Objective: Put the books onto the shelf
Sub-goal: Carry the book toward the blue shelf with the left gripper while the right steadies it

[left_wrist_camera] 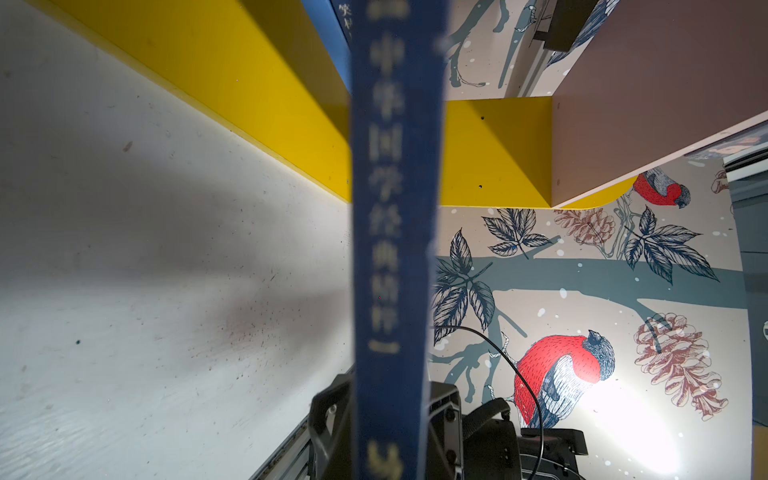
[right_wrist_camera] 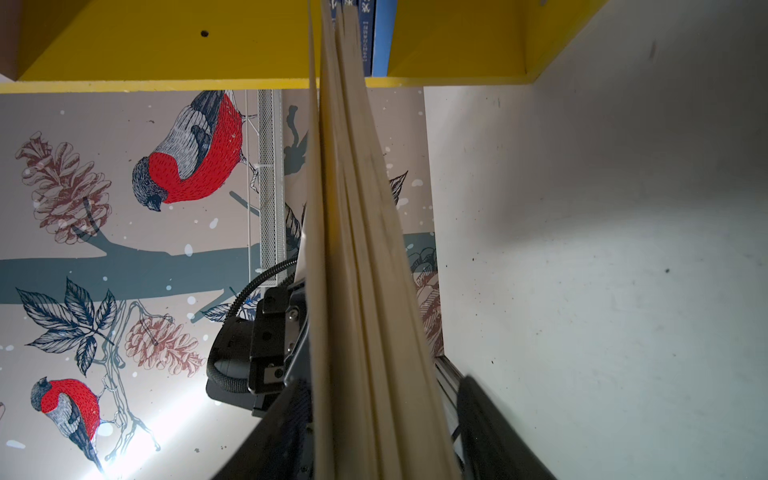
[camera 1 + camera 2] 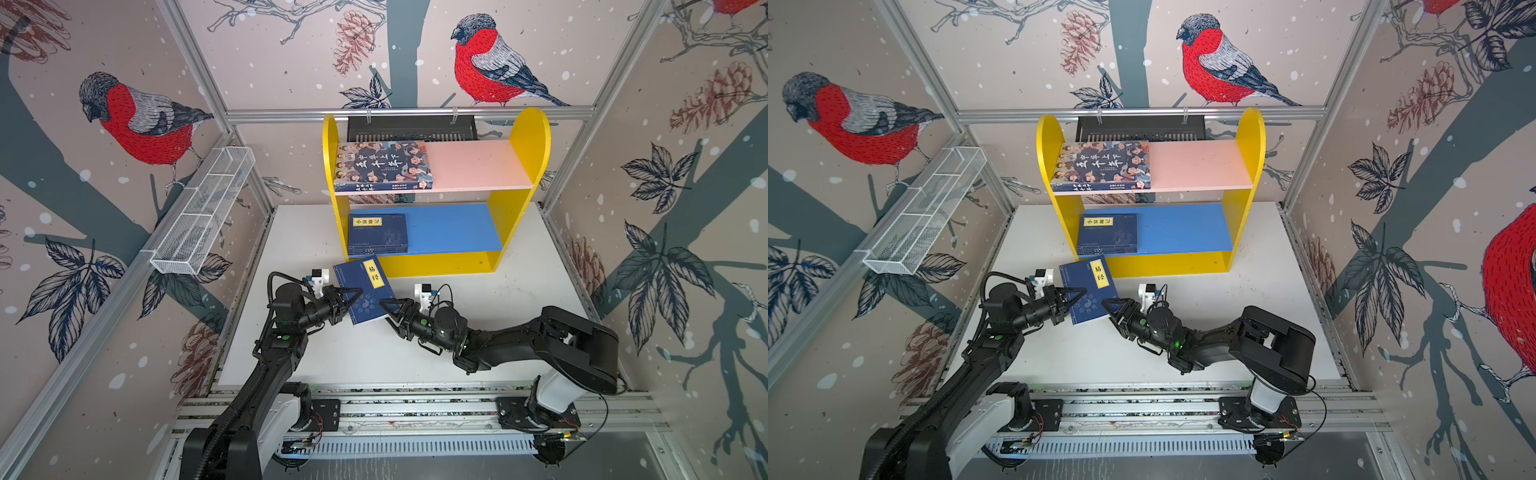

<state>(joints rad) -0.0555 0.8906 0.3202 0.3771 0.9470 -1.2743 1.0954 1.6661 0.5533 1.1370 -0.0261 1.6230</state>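
A navy-blue book with a yellow label hangs tilted well above the table, in front of the shelf's left half. My left gripper is shut on its spine. My right gripper straddles the fanned page edge; one finger touches the cover, the other stands clear, so it is open. On the yellow shelf, the thick cartoon-cover book lies at the left of the pink board. A stack of navy-blue books lies at the left of the blue board.
A white wire-mesh basket hangs on the left wall. A black slotted tray hangs behind the shelf. The white table shows bare to the right of the arms. The arms' mounting rail runs along the front edge.
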